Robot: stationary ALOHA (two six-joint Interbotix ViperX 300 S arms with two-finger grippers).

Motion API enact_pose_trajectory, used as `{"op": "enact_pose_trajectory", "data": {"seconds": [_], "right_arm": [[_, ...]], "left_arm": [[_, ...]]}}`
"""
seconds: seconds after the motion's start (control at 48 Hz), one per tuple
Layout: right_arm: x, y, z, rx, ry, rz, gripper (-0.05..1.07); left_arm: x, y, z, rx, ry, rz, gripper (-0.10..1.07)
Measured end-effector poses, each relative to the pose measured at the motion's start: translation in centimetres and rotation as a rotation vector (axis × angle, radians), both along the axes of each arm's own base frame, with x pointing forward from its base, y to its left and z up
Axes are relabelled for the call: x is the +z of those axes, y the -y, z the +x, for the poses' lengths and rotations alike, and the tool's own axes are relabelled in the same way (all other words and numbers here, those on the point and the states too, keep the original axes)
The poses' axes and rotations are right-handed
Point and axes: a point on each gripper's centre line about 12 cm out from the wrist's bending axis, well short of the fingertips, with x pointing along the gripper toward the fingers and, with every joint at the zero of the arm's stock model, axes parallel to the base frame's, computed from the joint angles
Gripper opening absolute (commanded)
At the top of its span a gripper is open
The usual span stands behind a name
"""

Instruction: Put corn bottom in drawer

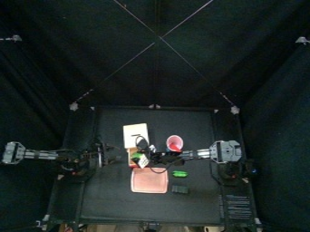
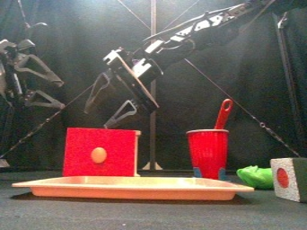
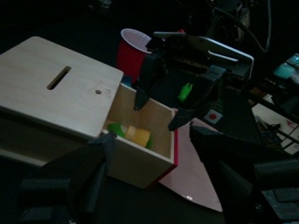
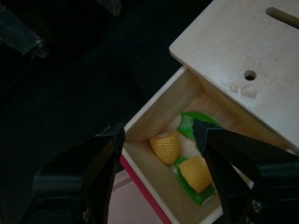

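Observation:
The cream-beige drawer cabinet [image 1: 136, 133] stands at the table's back left. Its red-fronted drawer [image 2: 100, 152] is pulled open. In the right wrist view, two yellow corn pieces [image 4: 167, 147] with green husk lie inside the drawer [image 4: 228, 83]. They also show in the left wrist view [image 3: 139, 136], inside the drawer [image 3: 59, 87]. My right gripper [image 4: 170, 166] is open and empty, just above the open drawer; it also shows in the front view [image 2: 114, 106] and the left wrist view [image 3: 173, 83]. My left gripper [image 3: 158, 179] is open and empty, back from the drawer.
A red cup [image 2: 207, 153] with a red utensil in it stands right of the drawer. A flat pinkish tray [image 1: 150, 182] lies in front. A green object [image 2: 254, 175] and a pale block with a red dot [image 2: 288, 178] sit at the right.

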Motion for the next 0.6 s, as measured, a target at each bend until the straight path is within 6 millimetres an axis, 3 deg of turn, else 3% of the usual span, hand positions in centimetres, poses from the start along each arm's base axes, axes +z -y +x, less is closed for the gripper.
{"op": "enact_pose_trajectory", "data": {"seconds": [0.604], "right_arm": [[0.13, 0.03, 0.04, -0.011, -0.003, 0.001, 0.93]], "left_arm": [[0.51, -0.98, -0.13, 0.060, 0.041, 0.016, 0.99]]}}
